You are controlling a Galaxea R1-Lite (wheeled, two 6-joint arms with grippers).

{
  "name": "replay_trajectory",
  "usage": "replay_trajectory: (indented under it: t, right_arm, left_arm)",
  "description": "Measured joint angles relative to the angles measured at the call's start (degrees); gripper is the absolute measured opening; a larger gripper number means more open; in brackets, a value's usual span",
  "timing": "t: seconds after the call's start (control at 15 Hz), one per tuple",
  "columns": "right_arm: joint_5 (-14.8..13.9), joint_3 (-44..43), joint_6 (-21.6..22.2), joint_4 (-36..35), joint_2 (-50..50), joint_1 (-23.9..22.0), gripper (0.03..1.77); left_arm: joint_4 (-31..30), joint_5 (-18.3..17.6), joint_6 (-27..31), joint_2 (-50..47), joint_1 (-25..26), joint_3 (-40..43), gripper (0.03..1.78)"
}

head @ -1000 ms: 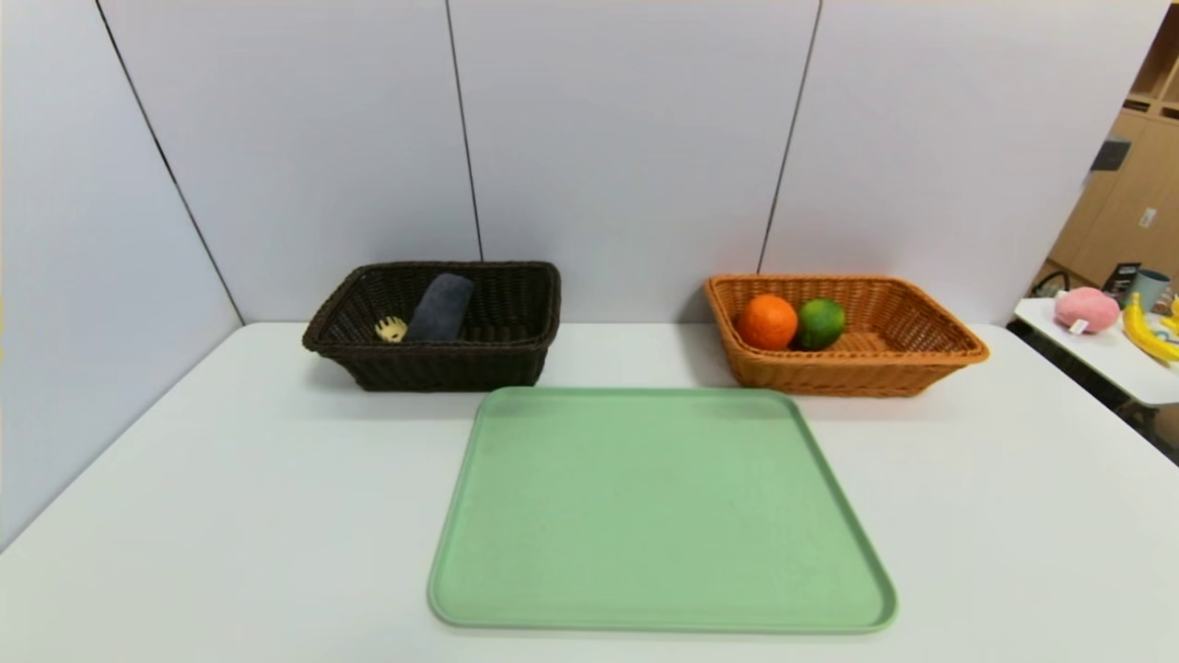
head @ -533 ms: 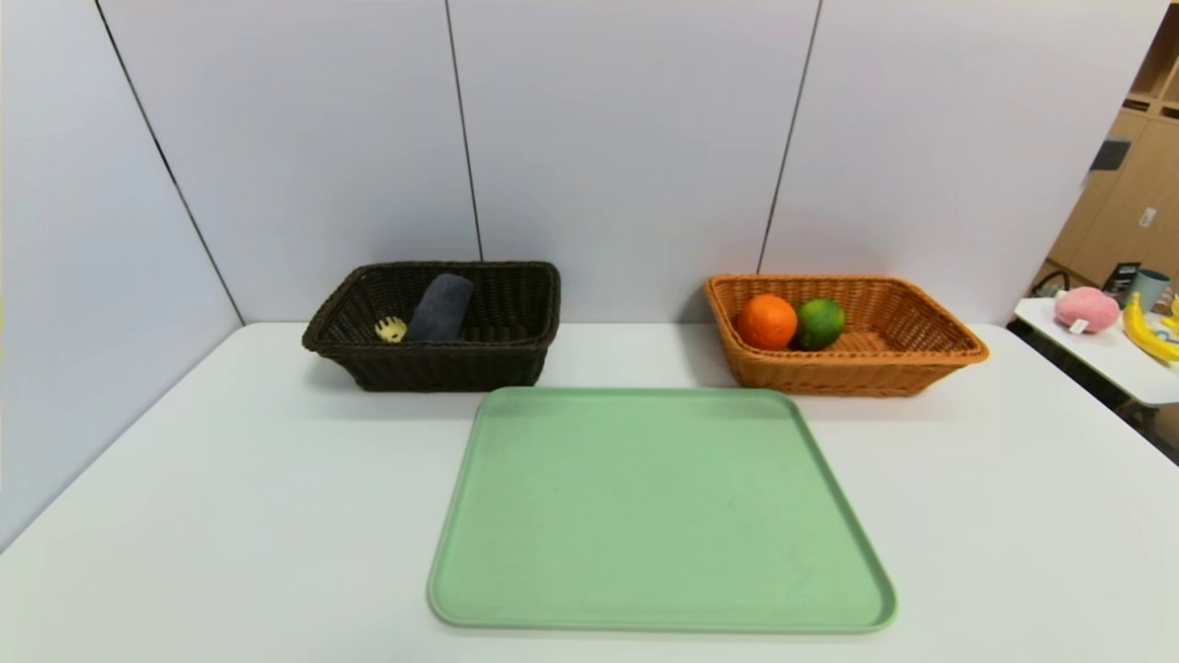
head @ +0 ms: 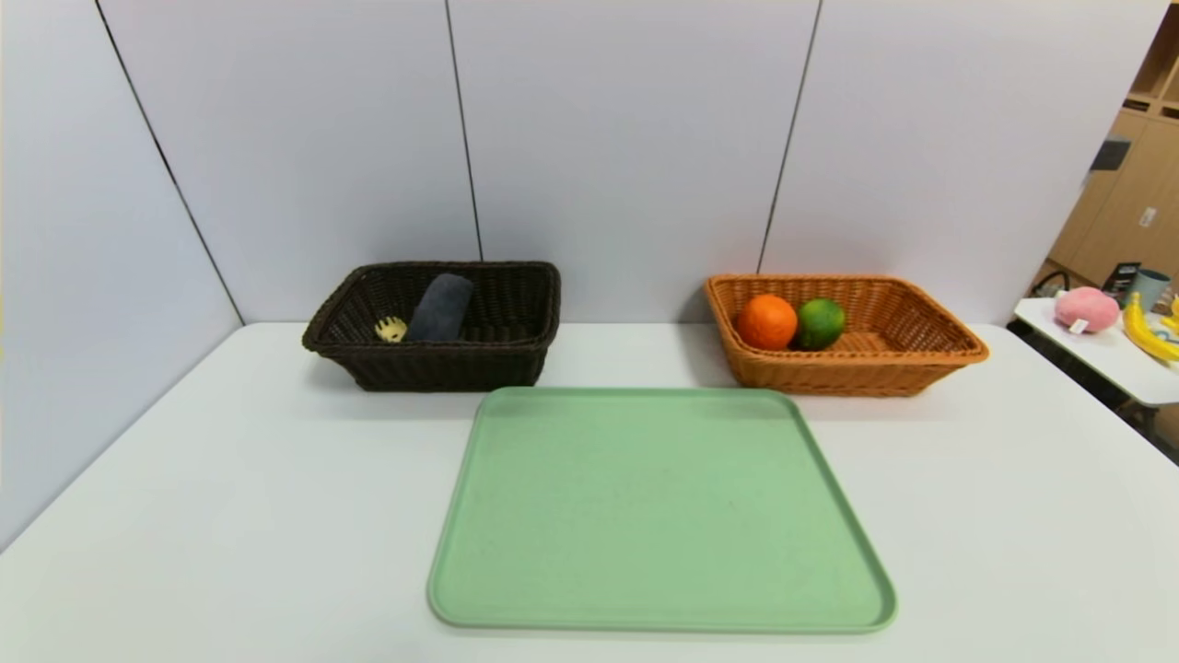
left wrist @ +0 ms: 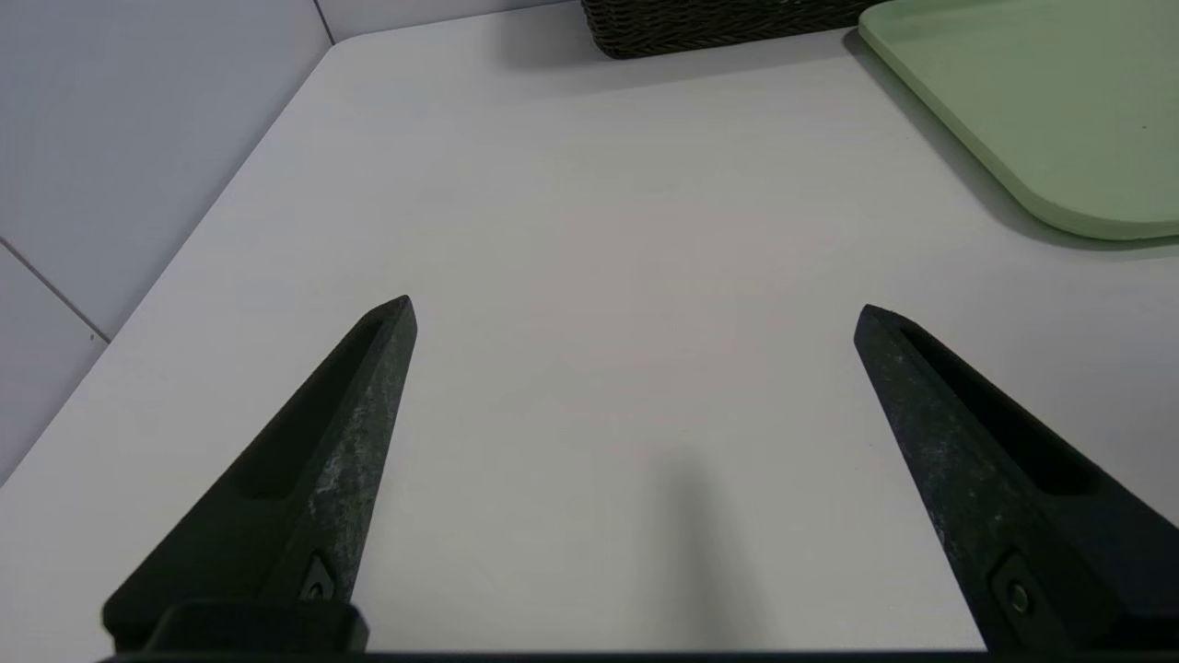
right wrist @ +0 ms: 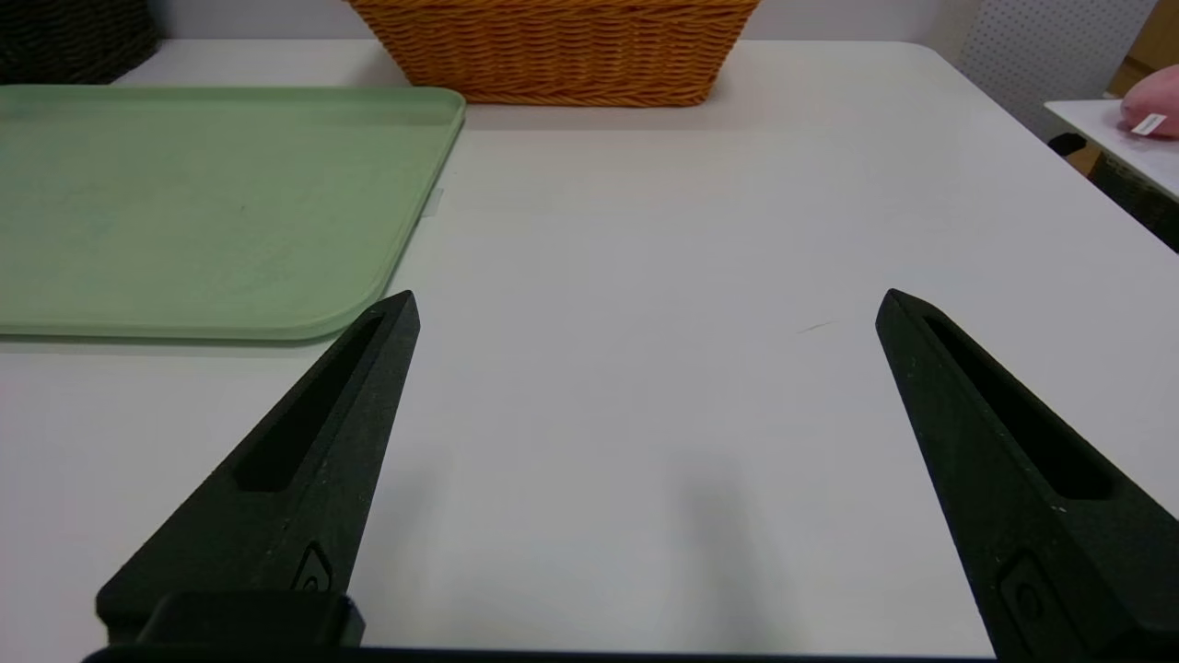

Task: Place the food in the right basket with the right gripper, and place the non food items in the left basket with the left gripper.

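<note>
The orange fruit (head: 766, 321) and the dark green fruit (head: 820, 322) lie side by side in the orange-tan right basket (head: 921, 368). In the dark brown left basket (head: 433, 368) I see the yellow fork-spoon head (head: 391, 328) and the rolled dark grey towel (head: 439, 308). Neither arm shows in the head view. My left gripper (left wrist: 634, 308) hangs open over bare table, near the tray's left side, with nothing between its fingers. My right gripper (right wrist: 647, 304) is open too, empty, over the table to the right of the tray.
A pale green tray (head: 659, 516) lies bare in the middle of the white table (head: 230, 516), in front of both baskets. Grey wall panels stand behind and to the left. A side table (head: 1119, 354) at the far right carries bananas and a pink toy.
</note>
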Motion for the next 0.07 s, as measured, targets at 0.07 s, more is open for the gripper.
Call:
replay_trajectory:
  t: [0.07]
  right_arm:
    - [-0.01, 0.00, 0.07, 0.01, 0.00, 0.00, 1.71]
  left_arm:
    - [0.00, -0.02, 0.00, 0.00, 0.00, 0.00, 1.69]
